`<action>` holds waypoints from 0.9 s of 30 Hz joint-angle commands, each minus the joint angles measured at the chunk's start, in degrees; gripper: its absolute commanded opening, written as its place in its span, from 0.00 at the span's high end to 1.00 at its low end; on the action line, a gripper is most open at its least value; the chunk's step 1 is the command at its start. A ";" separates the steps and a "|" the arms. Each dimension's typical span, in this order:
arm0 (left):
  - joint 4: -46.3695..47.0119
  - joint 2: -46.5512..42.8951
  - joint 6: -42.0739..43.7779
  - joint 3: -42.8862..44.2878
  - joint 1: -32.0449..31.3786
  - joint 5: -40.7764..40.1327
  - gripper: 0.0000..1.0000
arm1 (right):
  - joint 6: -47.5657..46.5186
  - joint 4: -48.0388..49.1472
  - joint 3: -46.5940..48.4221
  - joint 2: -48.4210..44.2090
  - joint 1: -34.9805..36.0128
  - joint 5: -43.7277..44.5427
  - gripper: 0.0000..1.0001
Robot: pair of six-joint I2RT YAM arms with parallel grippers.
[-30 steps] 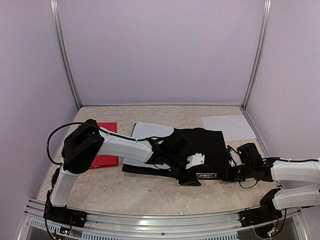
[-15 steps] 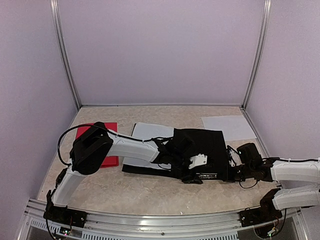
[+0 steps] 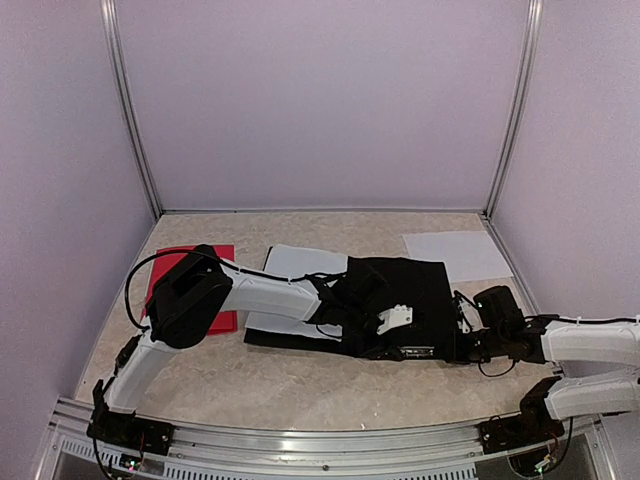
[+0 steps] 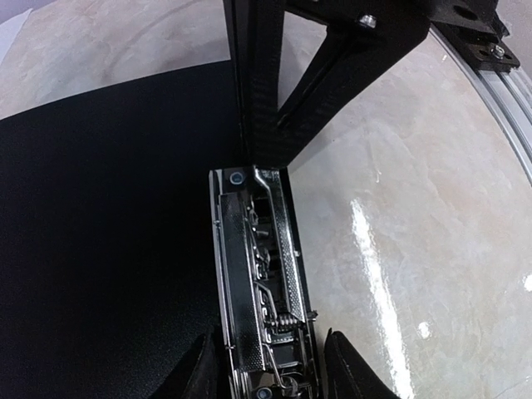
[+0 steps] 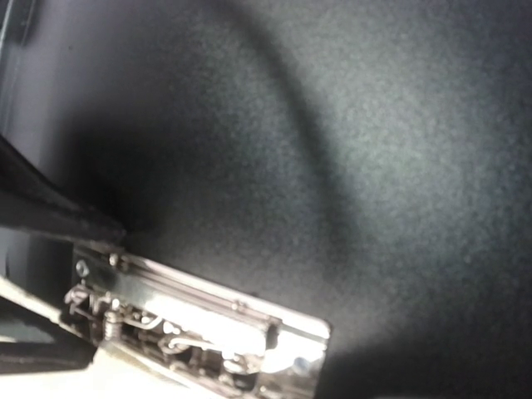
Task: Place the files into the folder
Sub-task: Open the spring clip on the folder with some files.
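Since the earlier top view the left arm has swung its elbow to the right and drawn its wrist in over the near edge of the black folder (image 3: 420,285), which lies open and flat on the beige marbled desk (image 3: 300,390).

The left gripper (image 4: 270,372) sits over the silver metal lever clip (image 4: 262,283) along that edge. Its jaws stand apart, one on each side of the clip and narrow about it, but not visibly pinching it. The right gripper (image 3: 468,346) is at the folder's right edge. Its own camera shows only black cover, the clip and the left gripper's fingers, so the jaws read as closed, and I cannot tell whether they pinch the cover.

No file is under the clip yet. One white paper sheet (image 3: 295,262) lies on the folder's left side, partly under the arm. A second white sheet (image 3: 455,255) lies at the far right of the desk, apart from the folder. A flat red folder (image 3: 212,255) lies at the far left.

My reading is that the step in hand is opening the clamp. The next move calls for the left jaws to close squarely on the lever (not on the clip's base plate) and lift it while the folder is kept from sliding. Only then can a sheet go in.
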 commanded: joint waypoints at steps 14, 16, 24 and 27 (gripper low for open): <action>-5.02 2.14 -0.94 -1.04 -0.46 1.35 0.69 | 0.09 -4.00 0.31 4.61 0.48 2.85 1.00; -4.76 1.56 -0.39 -2.10 -0.70 1.53 0.70 | 0.43 -4.31 0.91 5.84 0.55 3.28 1.00; -4.42 0.34 1.96 -4.97 -0.88 1.90 0.73 | 0.64 -3.92 2.83 11.29 1.12 5.37 1.00; -4.30 0.08 2.92 -6.08 -0.89 1.93 0.73 | 0.64 -3.80 3.25 11.82 1.09 6.21 1.00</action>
